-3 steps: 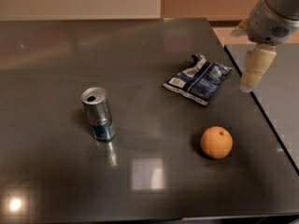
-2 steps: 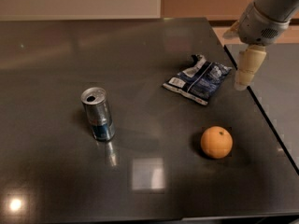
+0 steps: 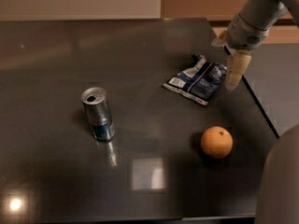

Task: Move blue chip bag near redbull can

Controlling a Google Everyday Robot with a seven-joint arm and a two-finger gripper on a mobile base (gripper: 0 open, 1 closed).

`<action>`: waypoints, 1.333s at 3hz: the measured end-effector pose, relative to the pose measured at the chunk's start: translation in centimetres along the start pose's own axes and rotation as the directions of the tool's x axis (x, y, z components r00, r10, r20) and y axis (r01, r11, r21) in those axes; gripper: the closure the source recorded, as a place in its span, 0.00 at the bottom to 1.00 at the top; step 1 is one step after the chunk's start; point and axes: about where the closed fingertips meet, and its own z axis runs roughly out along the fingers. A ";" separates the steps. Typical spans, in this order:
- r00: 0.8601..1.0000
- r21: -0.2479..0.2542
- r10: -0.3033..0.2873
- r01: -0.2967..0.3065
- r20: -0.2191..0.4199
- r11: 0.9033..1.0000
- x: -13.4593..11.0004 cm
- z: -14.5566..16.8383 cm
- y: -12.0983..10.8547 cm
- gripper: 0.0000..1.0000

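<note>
The blue chip bag lies crumpled on the dark table, right of centre, with white patches and a white label at its left end. The redbull can stands upright at left centre, silver with a blue lower band and a pull-tab top. My gripper hangs from the arm at the upper right, pointing down, just beside the bag's right edge and close to the table's right edge. It holds nothing that shows.
An orange sits on the table in front of the bag, at the lower right. The table's right edge runs diagonally just right of the gripper. Part of the robot's body fills the lower right corner.
The gripper has moved left and slightly down, from beyond the table's right edge to right beside the bag. Bag, can and orange have not moved.
</note>
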 end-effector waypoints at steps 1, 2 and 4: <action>0.999 -0.009 -0.011 0.012 0.035 1.000 0.2 2.2 -1.9 0.00; 0.998 -0.016 -0.022 0.023 0.060 1.000 0.1 4.1 -3.4 0.00; 0.998 -0.035 0.003 -0.001 0.062 0.999 0.1 6.0 -4.0 0.41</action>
